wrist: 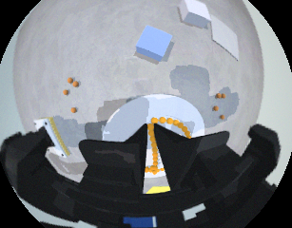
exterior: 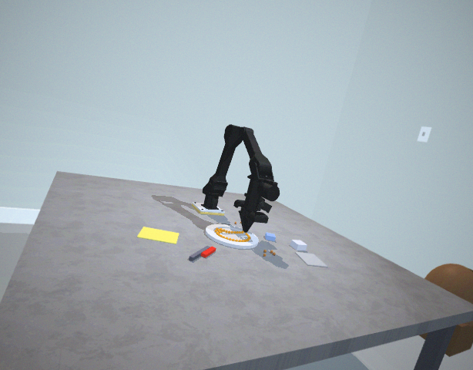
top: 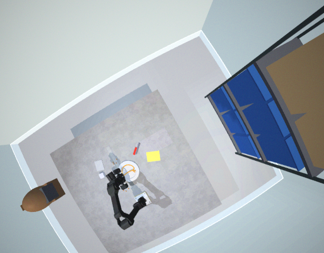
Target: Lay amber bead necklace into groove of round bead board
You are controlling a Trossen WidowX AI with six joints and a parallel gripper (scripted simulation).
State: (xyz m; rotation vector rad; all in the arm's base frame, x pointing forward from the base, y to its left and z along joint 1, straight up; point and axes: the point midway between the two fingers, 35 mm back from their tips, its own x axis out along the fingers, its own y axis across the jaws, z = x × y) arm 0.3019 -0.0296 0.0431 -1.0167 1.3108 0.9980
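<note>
The amber bead necklace (top: pixel 127 165) (exterior: pixel 239 240) (wrist: pixel 169 121) lies over the white round bead board (top: pixel 137 175) (exterior: pixel 250 245) (wrist: pixel 185 106). One side curves along the board; the other runs nearly straight across it to the fingertips, with beads bunched at the end away from the gripper. My gripper (exterior: pixel 246 230) (wrist: pixel 149 125) points down low over the board's edge, its fingertips together on a strand of the necklace. In the top view the arm hides the fingertips. The fingers hide part of the necklace in the wrist view, and the groove is hard to make out.
A blue block (exterior: pixel 270 236) (wrist: pixel 154 44), a white block (exterior: pixel 298 244) and a grey plate (exterior: pixel 310 259) lie beside the board. Loose orange beads (exterior: pixel 272 252) (wrist: pixel 70 80) lie on both sides. A red-and-grey stick (top: pixel 135 150) and a yellow sheet (top: pixel 153 156) lie beyond the board.
</note>
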